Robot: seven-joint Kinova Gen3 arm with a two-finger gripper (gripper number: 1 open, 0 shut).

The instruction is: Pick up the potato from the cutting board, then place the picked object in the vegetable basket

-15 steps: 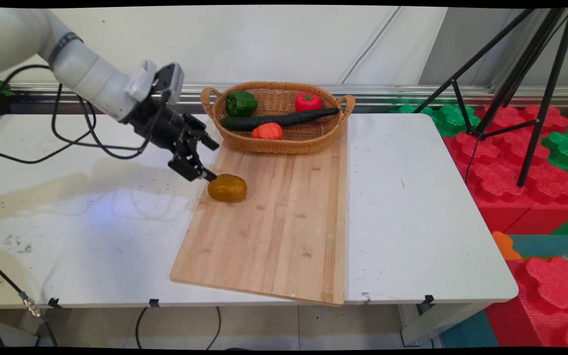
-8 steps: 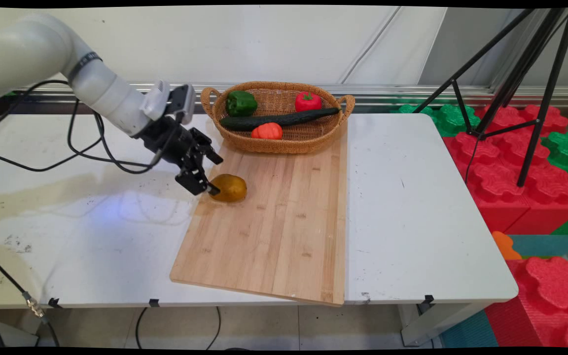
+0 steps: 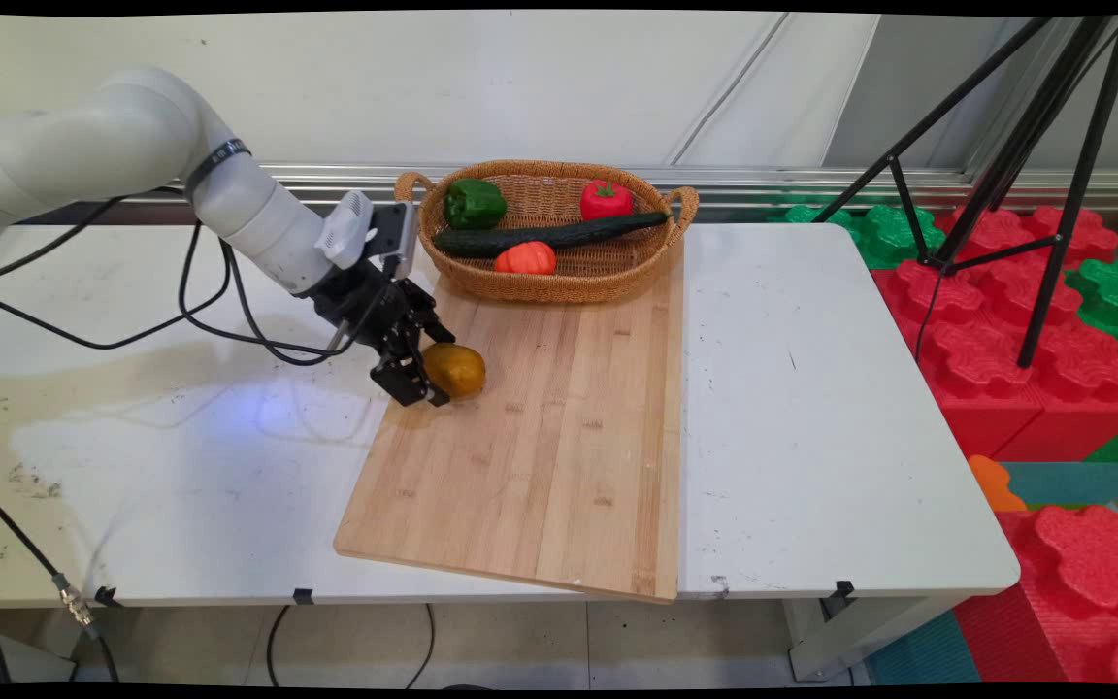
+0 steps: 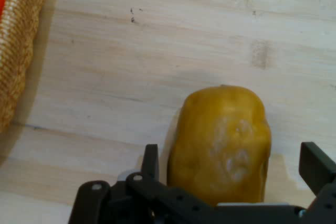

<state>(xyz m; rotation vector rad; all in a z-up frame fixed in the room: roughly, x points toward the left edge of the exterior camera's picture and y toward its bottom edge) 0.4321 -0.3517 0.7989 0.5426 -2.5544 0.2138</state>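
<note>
Straddling the yellow toy pepper (image 4: pixel 220 142), the gripper (image 4: pixel 231 174) stands open; probably light, smooth plastic, best pinched mid-body.

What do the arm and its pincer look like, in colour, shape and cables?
The arm is white, made of thick rounded links, with a dark ring around one link. Loose black cables hang below it. The pincer is black, with an open linkage and two flat fingers. A pale grey module sits at the wrist.
</note>
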